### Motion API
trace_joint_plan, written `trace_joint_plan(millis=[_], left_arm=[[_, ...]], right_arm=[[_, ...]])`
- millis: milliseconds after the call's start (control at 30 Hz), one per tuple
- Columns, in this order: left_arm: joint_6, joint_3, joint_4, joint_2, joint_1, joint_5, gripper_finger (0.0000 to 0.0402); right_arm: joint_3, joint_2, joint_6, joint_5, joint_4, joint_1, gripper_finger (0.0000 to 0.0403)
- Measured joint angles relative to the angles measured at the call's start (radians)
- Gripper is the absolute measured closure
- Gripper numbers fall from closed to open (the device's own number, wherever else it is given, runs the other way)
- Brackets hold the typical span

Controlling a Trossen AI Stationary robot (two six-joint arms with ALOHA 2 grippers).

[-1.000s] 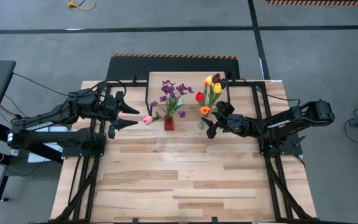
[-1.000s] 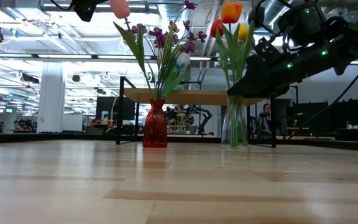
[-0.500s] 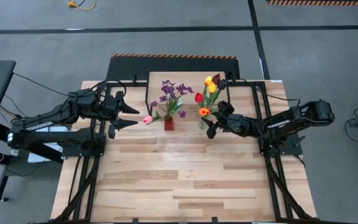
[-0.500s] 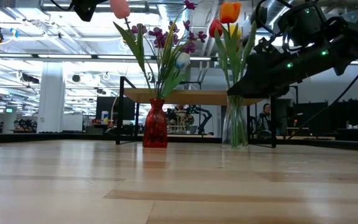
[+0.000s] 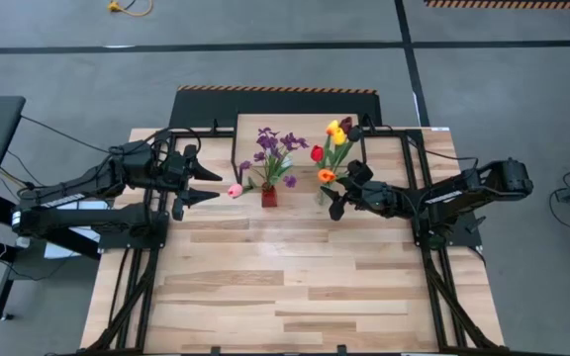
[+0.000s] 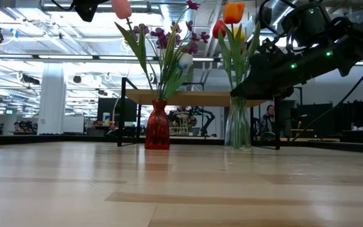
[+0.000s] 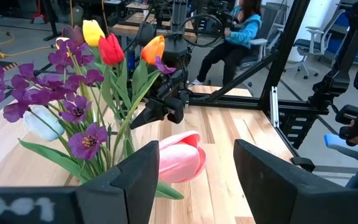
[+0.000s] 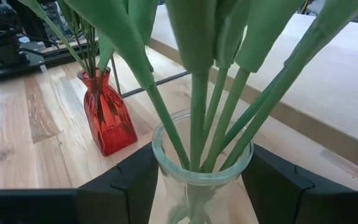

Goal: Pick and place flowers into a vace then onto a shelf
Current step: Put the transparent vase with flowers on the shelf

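Nearest, bare planks of the table [image 6: 181,189] run toward two vases, and little differs from a second ago; the tulip heads above the clear glass vase [image 6: 237,126] sat slightly farther right then and have swung a shade left, while the left arm has not moved. Right gripper [image 5: 340,189]: its fingers [image 8: 129,186] straddle the clear glass vase on both sides, close to the rim; whether they press the glass cannot be told; the jaws stand apart around it. This vase holds green-stemmed tulips [image 5: 332,148] in red, orange, yellow and dark maroon, and stands on the table just before the shelf. Red vase [image 5: 268,196]: beside the glass one, toward the left arm, holding purple sprigs [image 5: 273,146], a pale bloom and a pink tulip [image 5: 235,190] leaning out toward the left gripper. Left gripper [image 5: 209,184]: raised, jaws spread and empty; the pink tulip lies just ahead of its fingertips, apart from them. Shelf [image 5: 295,133]: behind both vases, light wood top on thin black legs. Farther off, in the room, a seated person in a blue top [image 7: 238,31].
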Motion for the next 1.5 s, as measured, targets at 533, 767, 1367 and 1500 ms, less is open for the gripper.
trace_joint_plan(millis=[533, 767, 1367, 1500], left_arm=[[-0.001, 0.0, 0.0, 0.0, 0.0, 0.0, 0.0205], [-0.001, 0.0, 0.0, 0.0, 0.0, 0.0, 0.0205], [-0.007, 0.0, 0.0, 0.0, 0.0, 0.0, 0.0205], [-0.007, 0.0, 0.0, 0.0, 0.0, 0.0, 0.0205]], right_arm=[[0.0, 0.0, 0.013, -0.027, 0.0, 0.001, 0.0202], [0.0, -0.001, 0.014, -0.04, 0.0, 0.002, 0.0221], [0.0, -0.075, 0.058, -0.086, -0.1, 0.014, 0.0215], [-0.001, -0.146, 0.067, -0.085, -0.189, 0.027, 0.0213]])
